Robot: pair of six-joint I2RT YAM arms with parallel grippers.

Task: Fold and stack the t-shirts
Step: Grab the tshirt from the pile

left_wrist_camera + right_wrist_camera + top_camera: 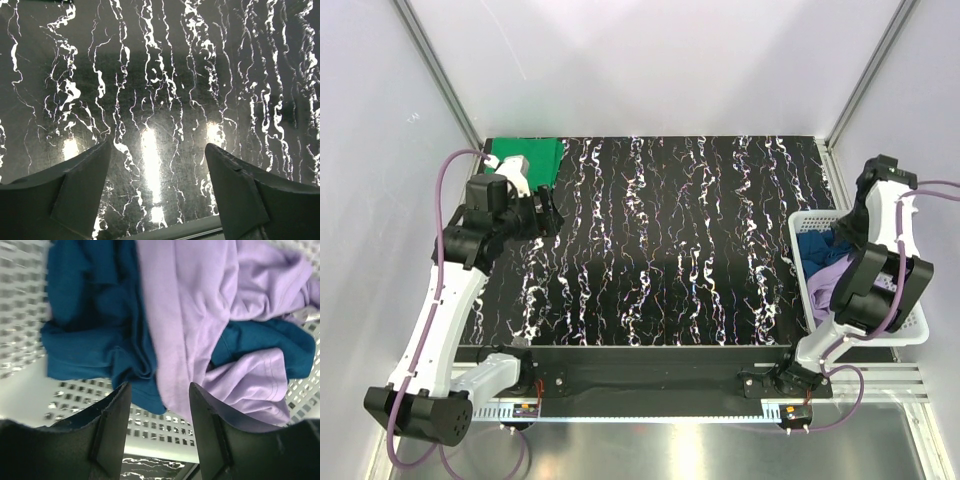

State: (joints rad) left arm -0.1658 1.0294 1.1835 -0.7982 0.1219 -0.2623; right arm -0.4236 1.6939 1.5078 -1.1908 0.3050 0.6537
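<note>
While the right gripper [157, 390] hangs inside the white mesh basket [150, 432], its two fingers stand apart. Both tips are just short of the crumpled cloth, and nothing is pinched between them as far as the wrist view shows.

The lavender t-shirt [200, 315] lies straight ahead of those fingers. It is draped over the dark blue t-shirt [95, 340], which shows on both sides of it. As a wrinkled band, the lavender shirt runs from the far side of the basket down toward the fingertips. Its long axis therefore points roughly into the gap, not across it. The seam where lavender meets blue falls almost on the middle of the gap, and the lowest corner of cloth dips just between the tips. Closing here would probably catch both shirts. A small shift toward the lavender side looks necessary if only one shirt is wanted.

The right arm is plainly the nearer one, since the basket sits at its edge of the black marbled table [670, 250].

The left gripper [157, 146] is well apart from the basket, over bare tabletop near the far left corner. Its fingers are spread wide and hold nothing. Just beyond it lies the green t-shirt [542, 155], flat in that corner.
</note>
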